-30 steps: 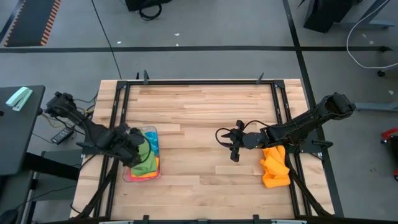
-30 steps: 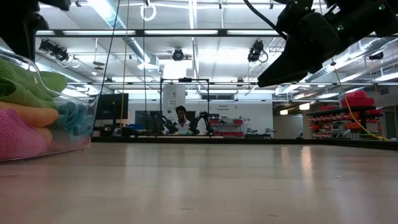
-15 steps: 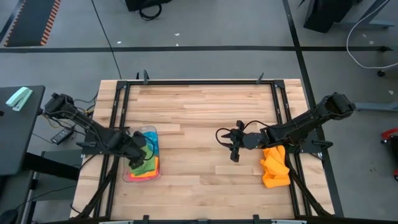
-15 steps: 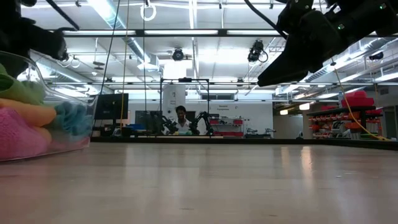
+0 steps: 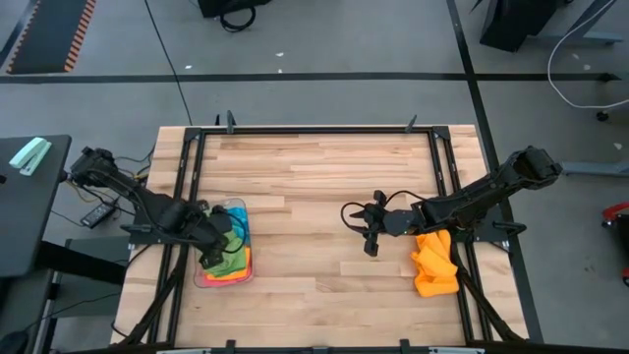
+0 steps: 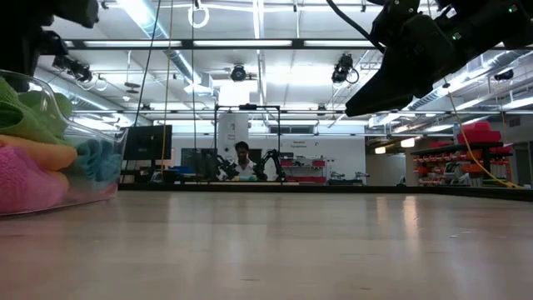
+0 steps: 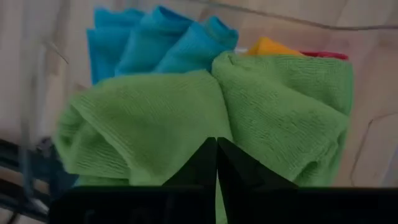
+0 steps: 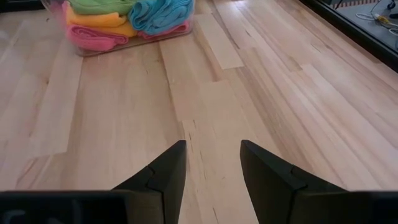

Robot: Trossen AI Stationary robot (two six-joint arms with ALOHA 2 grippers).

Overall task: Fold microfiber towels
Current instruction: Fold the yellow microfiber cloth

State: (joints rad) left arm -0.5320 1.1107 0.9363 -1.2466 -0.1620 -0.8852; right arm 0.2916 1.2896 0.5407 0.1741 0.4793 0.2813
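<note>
- The left pincer (image 5: pixel 218 239) is above the clear tray (image 5: pixel 200 278) at the left edge of the tabletop (image 5: pixel 314 177).
- Its two dark fingers (image 7: pixel 205 163) are pressed together, empty, above the green towel (image 7: pixel 155 124).
- Just beyond that pincer, behind the green towel, lie the blue towel (image 7: pixel 155 37) and a corner of an orange towel (image 7: pixel 268 45).
- In the low view a pink towel (image 6: pixel 29 179) sits lowest in the tray, under the orange and green ones.
- The right pincer (image 5: pixel 366 228) hangs above the bare middle of the tabletop, released, its fingers (image 8: pixel 163 169) apart with nothing between them.
- An orange towel pile (image 5: pixel 434 263) lies crumpled behind that pincer, beside the right arm near the tabletop's right edge.
</note>
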